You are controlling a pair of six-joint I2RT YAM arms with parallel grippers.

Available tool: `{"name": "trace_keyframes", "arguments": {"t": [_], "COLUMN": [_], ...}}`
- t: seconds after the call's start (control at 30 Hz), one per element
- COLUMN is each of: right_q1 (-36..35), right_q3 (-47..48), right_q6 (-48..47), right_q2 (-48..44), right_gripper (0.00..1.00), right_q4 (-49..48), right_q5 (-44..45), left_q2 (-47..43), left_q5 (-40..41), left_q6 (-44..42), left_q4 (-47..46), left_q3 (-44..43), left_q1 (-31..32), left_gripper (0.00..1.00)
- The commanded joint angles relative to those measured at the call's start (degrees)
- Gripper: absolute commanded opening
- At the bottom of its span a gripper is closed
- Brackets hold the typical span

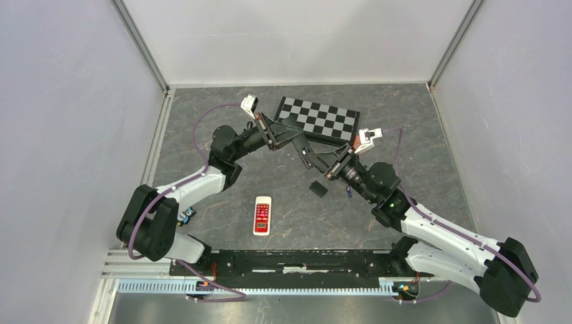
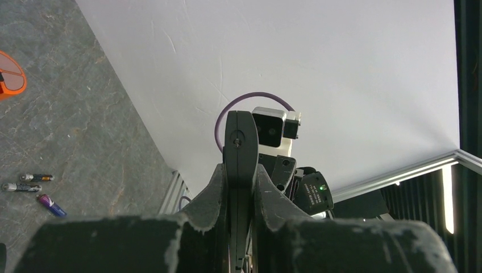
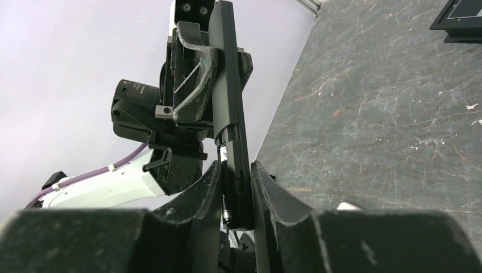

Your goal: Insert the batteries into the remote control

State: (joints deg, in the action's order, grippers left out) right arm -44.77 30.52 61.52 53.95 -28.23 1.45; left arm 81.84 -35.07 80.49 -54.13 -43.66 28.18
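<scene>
Right wrist view gives the plainest look. The black remote stands edge-on, a thin matte slab running from 12 o'clock down to 6 o'clock. The right gripper is nipped narrow on its lower part, with rough, worn dark fingers against both faces. The slab's bottom end shows between those fingers, and I cannot read what sits in the stepped notch partway down. At 1 o'clock a dark flat corner is cut off by the frame.

Left wrist view shows the same slab edge-on again, and the left gripper is pinched tight on it. Its pads have ragged, chipped edges. Most of the remote's edge shows between the gripper fingers filling the bottom of the frame.

The batteries lie loose on the table at 8 o'clock in that view. They are three slim cylinders with silvery ends, close together, one purplish and angled away from the other two. An orange rounded thing at 10 o'clock is cut off, so I cannot tell what it is.

From above, the table is grey, veined and stone-like. A checkerboard lies at 12 o'clock behind the grippers. A small black rectangular piece lies near the right wrist, and a white remote with a red face lies at 8 o'clock of it.
</scene>
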Motion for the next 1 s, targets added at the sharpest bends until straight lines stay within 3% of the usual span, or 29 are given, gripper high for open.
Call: {"name": "trace_keyframes", "arguments": {"t": [0.0,0.13,0.27,0.47,0.63,0.7,0.83,0.97], "right_q1": [0.46,0.48,0.48,1.5,3.09,3.46,4.47,4.87], "right_q3": [-2.44,-2.93,-2.23,1.38,2.17,2.33,4.09,8.89], "right_q6": [-0.96,-2.33,-3.83,-6.85,-8.83,-10.53,-15.75,-25.36], "right_q2": [-0.65,-0.53,-0.39,-0.03,-2.15,-3.53,-6.45,-6.95], "right_gripper": [0.25,0.21,0.28,0.62,0.85,0.91,0.92,0.82], "right_q4": [-0.76,-0.55,0.92,3.59,3.88,4.07,10.51,28.79], "right_q5": [-0.83,-1.32,-1.28,-4.46,-6.72,-7.48,-6.66,3.91], "left_q2": [-1.38,-1.93,-2.37,-1.79,-1.42,-1.64,-2.24,-2.54], "left_q5": [-0.44,-0.27,-0.17,-0.43,-0.58,-0.48,-0.44,-3.48], "left_q6": [2.19,1.74,0.73,-1.57,-4.6,-6.54,-11.38,-16.82], "left_q4": [-2.75,-1.58,-0.35,1.24,3.48,5.02,8.4,8.6], "left_q3": [-1.25,-1.65,-1.69,-1.43,-0.87,-0.49,0.91,2.71], "left_q1": [-0.23,-0.19,-0.21,-0.24,-0.55,-0.8,-1.6,-2.17], "left_gripper": [0.02,0.02,0.02,0.02,0.02,0.02,0.02,0.02]}}
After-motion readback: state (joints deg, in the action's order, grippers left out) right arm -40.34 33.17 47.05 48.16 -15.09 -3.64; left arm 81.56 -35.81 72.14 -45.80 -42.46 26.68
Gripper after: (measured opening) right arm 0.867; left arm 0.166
